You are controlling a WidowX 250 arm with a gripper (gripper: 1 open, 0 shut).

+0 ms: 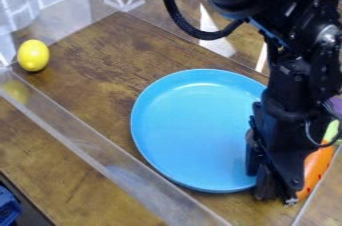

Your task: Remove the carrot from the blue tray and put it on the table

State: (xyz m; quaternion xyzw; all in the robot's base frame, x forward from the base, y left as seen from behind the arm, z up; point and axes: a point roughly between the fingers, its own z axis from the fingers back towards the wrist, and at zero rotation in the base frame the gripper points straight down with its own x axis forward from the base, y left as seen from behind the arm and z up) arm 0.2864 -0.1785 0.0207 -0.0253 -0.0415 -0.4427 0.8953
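Note:
The blue tray (187,130) lies on the dark wood table (120,65), right of centre. At its right rim the black arm reaches straight down, with my gripper (286,192) low at the tabletop. The carrot (318,170) shows as an orange strip pressed against the picture-right side of the gripper, its green top (330,131) pointing away from the camera. Most of the carrot is hidden behind the gripper body. The fingers stand at the carrot, but the arm blocks the gap between them, so I cannot see whether they are closed on it. I cannot tell if the carrot rests on the rim or beside it.
A yellow lemon (32,55) sits at the far left by the clear acrylic wall (80,135) that runs along the near edge. More acrylic stands at the back left. The arm's bulk fills the upper right.

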